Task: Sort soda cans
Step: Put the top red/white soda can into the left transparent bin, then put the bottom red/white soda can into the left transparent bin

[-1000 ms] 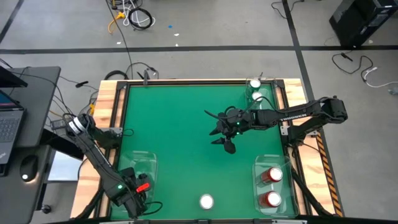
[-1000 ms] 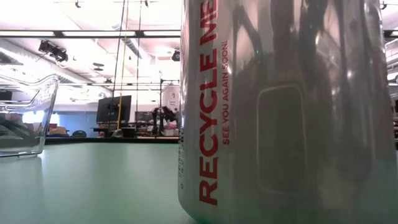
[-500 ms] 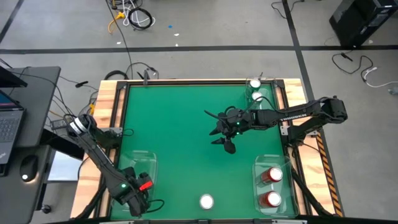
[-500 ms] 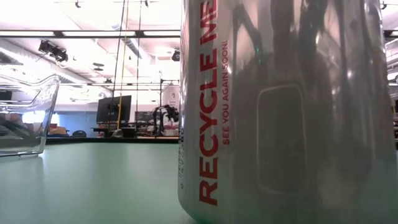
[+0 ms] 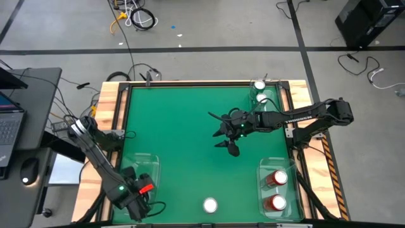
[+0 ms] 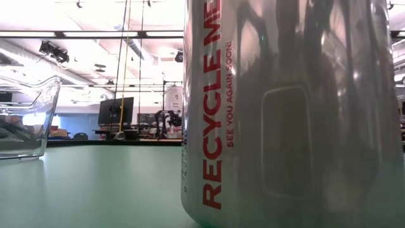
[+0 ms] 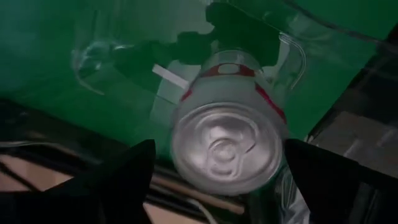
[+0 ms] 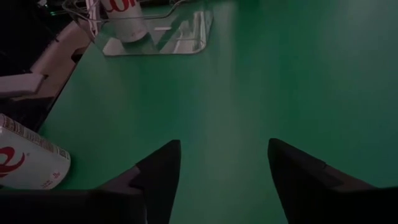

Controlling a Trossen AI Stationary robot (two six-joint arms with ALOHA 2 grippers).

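Note:
My left gripper [image 5: 138, 199] [image 7: 221, 155] hangs over the near left tray [image 5: 142, 166], open. Its fingers flank the top end of a silver can [image 7: 227, 149] with red markings that stands in that tray [image 7: 292, 50]; the gripper hides this can in the high view. A second silver can [image 5: 210, 204] [image 6: 285, 114] stands on its base near the table's near edge. Two green cans [image 5: 258, 85] [image 5: 262, 98] stand in the far right tray, two red cans [image 5: 276, 178] [image 5: 276, 202] in the near right tray. My right gripper [image 5: 226, 140] [image 8: 224, 155] hovers open over mid-table. My left gripper comes from above with one finger [image 7: 124, 180] on each side of the silver can's top rim [image 7: 186, 162]. A thin gap shows beside one finger; whether the other finger [image 7: 329, 180] touches the can I cannot tell. The can stays in the tray.
Green mat [image 5: 183, 139] lies bare between the trays. Wooden rails [image 5: 111, 120] frame the table. In the right wrist view the left tray [image 8: 180, 34] holds its silver can [image 8: 124, 15], and the loose silver can [image 8: 25, 162] is nearer. A laptop and cables sit off the table's left.
My left arm has swayed a little over the near left tray and risen a little, its gripper opening wider. The right arm and the cans have kept still.

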